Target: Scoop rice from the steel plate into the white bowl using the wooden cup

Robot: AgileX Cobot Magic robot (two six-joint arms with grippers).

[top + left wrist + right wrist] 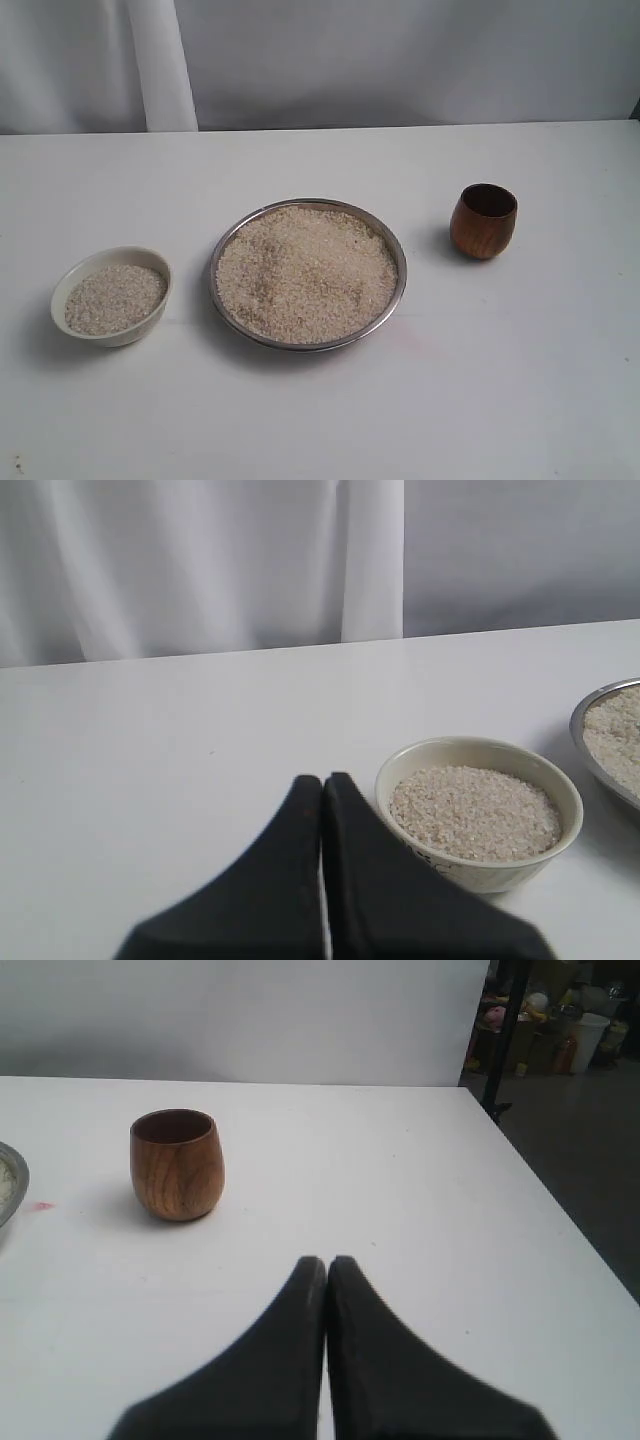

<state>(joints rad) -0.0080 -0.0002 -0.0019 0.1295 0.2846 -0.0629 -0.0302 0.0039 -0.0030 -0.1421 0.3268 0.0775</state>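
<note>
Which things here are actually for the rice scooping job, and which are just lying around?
For the job:
- rice
- steel plate
- white bowl
- wooden cup

Just lying about:
- white curtain
- pink smudge on the table
- white bucket off the table

A plain white table (520, 400) carries three vessels in a rough row, each standing apart from the others. A small white bowl (150, 262) sits at the left. A wide steel plate (402, 275) lies in the middle. A wooden cup (483, 225) stands upright at the right. A faint pink smudge (41, 1205) marks the tabletop between plate and cup.
</note>
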